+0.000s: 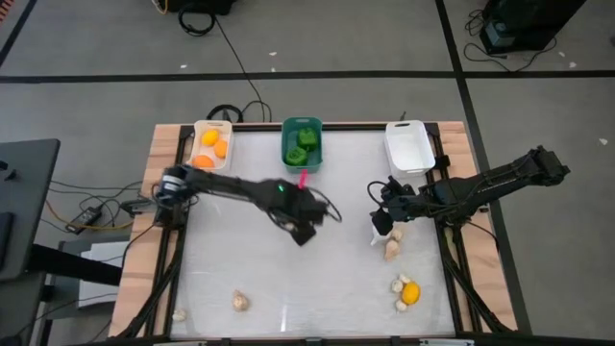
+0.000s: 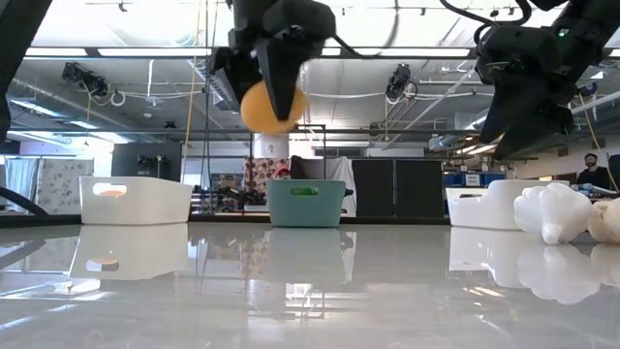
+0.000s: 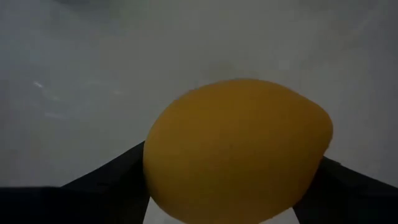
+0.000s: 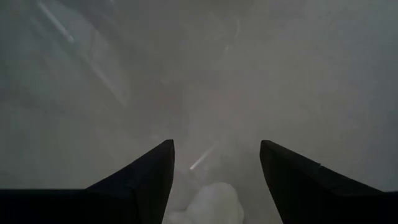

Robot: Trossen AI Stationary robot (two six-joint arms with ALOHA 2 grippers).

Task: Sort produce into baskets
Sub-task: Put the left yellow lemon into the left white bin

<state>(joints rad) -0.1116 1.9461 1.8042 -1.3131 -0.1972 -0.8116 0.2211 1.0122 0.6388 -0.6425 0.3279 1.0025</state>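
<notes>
Over mid-table, the left gripper (image 2: 274, 97) fingers clamp a yellow fruit (image 3: 236, 149); its fruit basket (image 1: 212, 144) lies at ten o'clock. Right gripper (image 1: 384, 223) fingers gape above a garlic bulb (image 4: 211, 202).

Seen from above, the table (image 1: 240, 279) carries three baskets along its far edge: a left white basket (image 1: 212, 146) with orange fruits inside, a teal basket (image 1: 302, 143) holding green peppers, and a right white basket (image 1: 408, 147). The left gripper (image 1: 304, 229) hangs over the table's middle. The right gripper (image 1: 383, 213) sits just beside a pale bulb (image 1: 392, 248). A yellow fruit (image 1: 410, 293) lies among more bulbs near the right front, and a lone bulb (image 1: 240, 301) rests front-left.
</notes>
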